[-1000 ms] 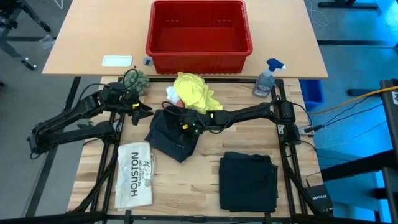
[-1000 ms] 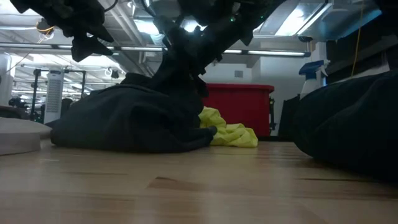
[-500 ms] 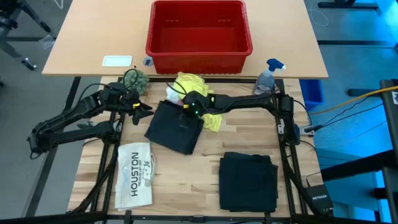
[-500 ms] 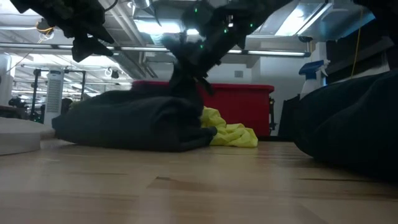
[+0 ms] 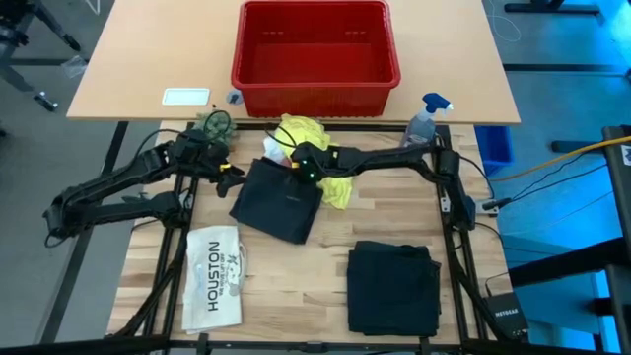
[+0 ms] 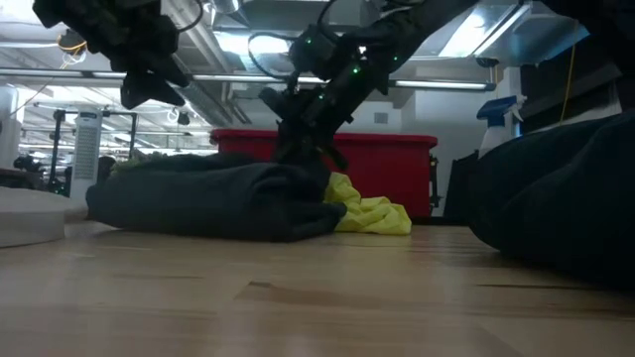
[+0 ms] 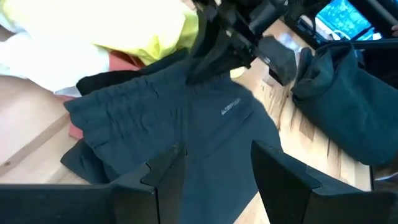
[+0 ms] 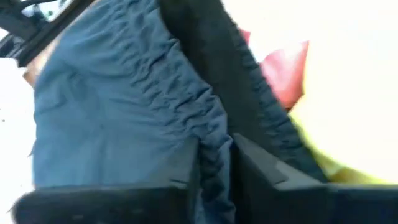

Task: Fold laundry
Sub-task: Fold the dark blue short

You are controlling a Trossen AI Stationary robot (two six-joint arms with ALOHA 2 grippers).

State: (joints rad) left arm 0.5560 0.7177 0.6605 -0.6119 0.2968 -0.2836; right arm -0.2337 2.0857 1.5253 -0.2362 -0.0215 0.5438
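Dark trousers [image 5: 280,201] lie flat on the table's middle, their gathered waistband [image 7: 124,102] toward the far side. My right gripper [image 5: 299,164] slants down at that waistband, its fingers a narrow gap apart with the gathered edge [image 8: 214,134] between them. My left gripper [image 5: 225,173] hangs open above the table, left of the trousers, holding nothing. The yellow T-shirt [image 5: 314,146], a white cloth [image 5: 272,148] and a pink cloth [image 7: 127,59] lie bunched behind the trousers. My right gripper stands astride the trousers' gathered waistband edge [image 8: 214,134], coming slanting down from the table's right. The fingers [image 8: 255,165] are a little apart; I cannot tell whether they touch the cloth. The trousers lie flat on the table and nothing is lifted.
A folded dark garment [image 5: 394,286] lies at the near right and a white item printed HOUSTON [image 5: 214,276] at the near left. A red basket [image 5: 315,44] and a spray bottle [image 5: 424,123] stand at the far side.
My right gripper has gone from the middle of the trousers toward the far edge and sunk. The cloth, first drawn up in a peak under it, has come down and spread flat, with its far end now nearer the yellow T-shirt.
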